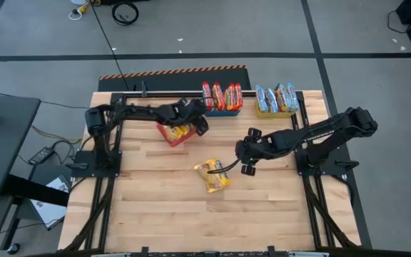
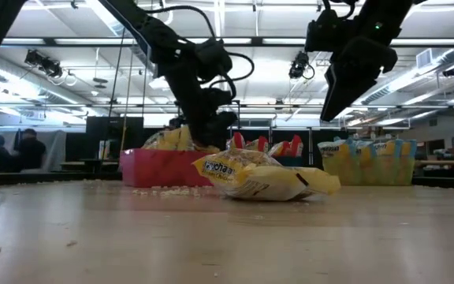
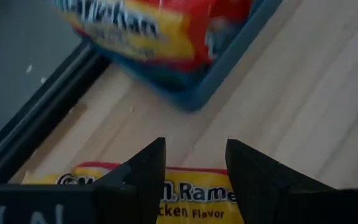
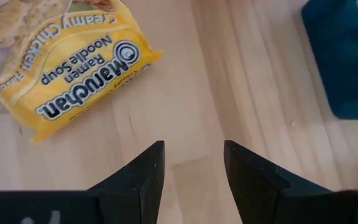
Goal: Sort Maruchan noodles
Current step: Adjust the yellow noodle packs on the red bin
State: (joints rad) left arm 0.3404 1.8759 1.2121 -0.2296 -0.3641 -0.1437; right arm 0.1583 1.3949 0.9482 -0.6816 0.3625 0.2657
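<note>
Three bins: lined along the far side of the table [image 1: 155, 214].
Red bin [image 1: 171, 135]: nearest the left arm, sits a little forward of the other two; holds yellow packets [image 1: 182, 131], heaped above the rim in the low view.
Blue bin [image 1: 223, 109]: middle of the far edge; holds red packets [image 1: 222, 95] standing on edge in a row.
Yellow bin [image 1: 275, 111]: right of the blue bin; holds pale blue packets [image 1: 277, 96], also standing on edge.
Loose yellow packet [image 1: 213, 175]: lies flat on the bare wood near the table's centre, apart from all bins; label reads creamy chicken.
Left pincer [image 1: 200, 125]: over the red bin, fingers parted with a clear gap, a yellow packet just below, nothing gripped.
Right pincer [image 1: 247, 164]: raised off the table just beside the loose yellow packet, fingers parted, holding nothing.
</note>
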